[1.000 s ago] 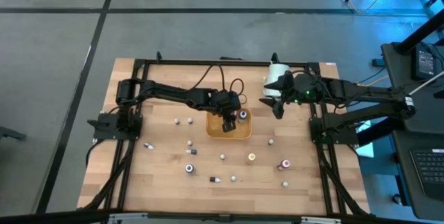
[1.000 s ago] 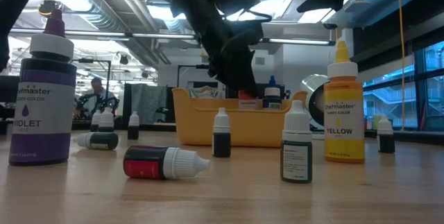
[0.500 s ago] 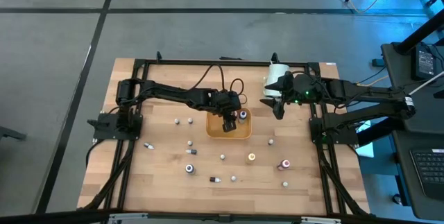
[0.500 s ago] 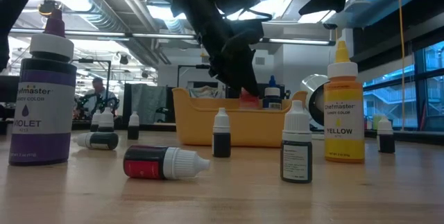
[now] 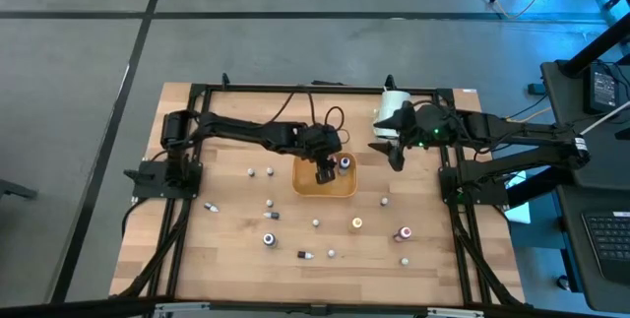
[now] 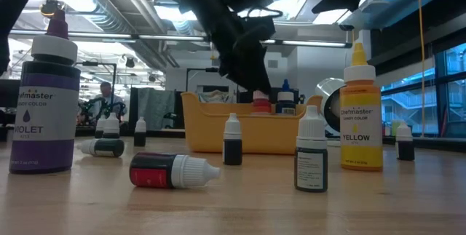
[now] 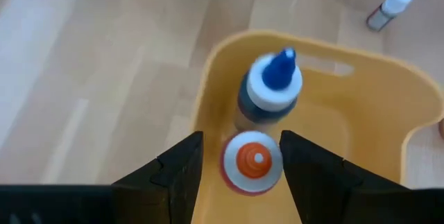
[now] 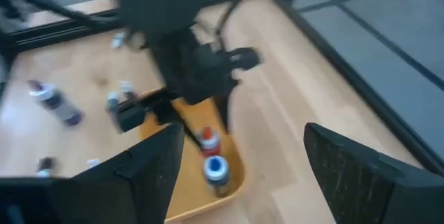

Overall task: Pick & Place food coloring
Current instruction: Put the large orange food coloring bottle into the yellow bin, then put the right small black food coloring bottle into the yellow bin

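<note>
My left gripper point(image 7: 241, 138) is open and hovers over the orange tray point(image 5: 325, 190). Its fingers stand on either side of a red-capped food coloring bottle point(image 7: 252, 163) without touching it. That bottle stands upright on the tray floor beside a blue-capped bottle point(image 7: 274, 89). In the low view the gripper point(image 6: 251, 81) hangs just above the red cap point(image 6: 260, 104). My right gripper point(image 8: 243, 175) is open and waits in the air near the white cylinder point(image 5: 393, 106), to the right of the tray.
Several small bottles stand or lie on the table nearer than the tray, among them a yellow one point(image 5: 356, 223), a purple-pink one point(image 5: 403, 232) and a dark one point(image 5: 268, 240). In the low view a violet bottle point(image 6: 45, 108) and a lying red bottle point(image 6: 171, 171) are closest.
My left gripper has risen a little above the tray. The red-capped bottle that was at its fingertips now stands free on the tray floor beside the blue-capped one.
</note>
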Motion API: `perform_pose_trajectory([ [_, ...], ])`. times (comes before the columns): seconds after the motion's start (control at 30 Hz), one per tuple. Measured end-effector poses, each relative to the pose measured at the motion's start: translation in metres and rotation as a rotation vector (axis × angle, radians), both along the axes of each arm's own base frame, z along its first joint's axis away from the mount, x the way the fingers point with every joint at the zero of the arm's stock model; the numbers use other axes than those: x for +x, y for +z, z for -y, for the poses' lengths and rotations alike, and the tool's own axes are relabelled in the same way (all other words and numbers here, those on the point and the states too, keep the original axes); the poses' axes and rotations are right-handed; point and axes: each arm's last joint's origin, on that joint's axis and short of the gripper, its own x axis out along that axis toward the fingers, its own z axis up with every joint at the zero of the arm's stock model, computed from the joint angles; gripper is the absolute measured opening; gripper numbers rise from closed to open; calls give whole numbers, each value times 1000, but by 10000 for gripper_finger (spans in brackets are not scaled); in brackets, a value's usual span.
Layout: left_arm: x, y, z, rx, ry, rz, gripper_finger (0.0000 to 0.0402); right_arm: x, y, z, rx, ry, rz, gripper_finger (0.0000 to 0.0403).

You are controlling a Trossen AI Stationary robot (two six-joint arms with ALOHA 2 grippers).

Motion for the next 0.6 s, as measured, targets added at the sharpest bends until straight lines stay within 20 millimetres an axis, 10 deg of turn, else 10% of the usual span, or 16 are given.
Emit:
perform_pose_trajectory([
  [0.37, -17, 47, 6, 10, -18, 114, 187, -2, 25, -19, -25, 216, 57, 298],
  [0.6, -35, 88, 18, 20, -45, 230, 187, -15, 12, -60, 81, 348, -240, 298],
])
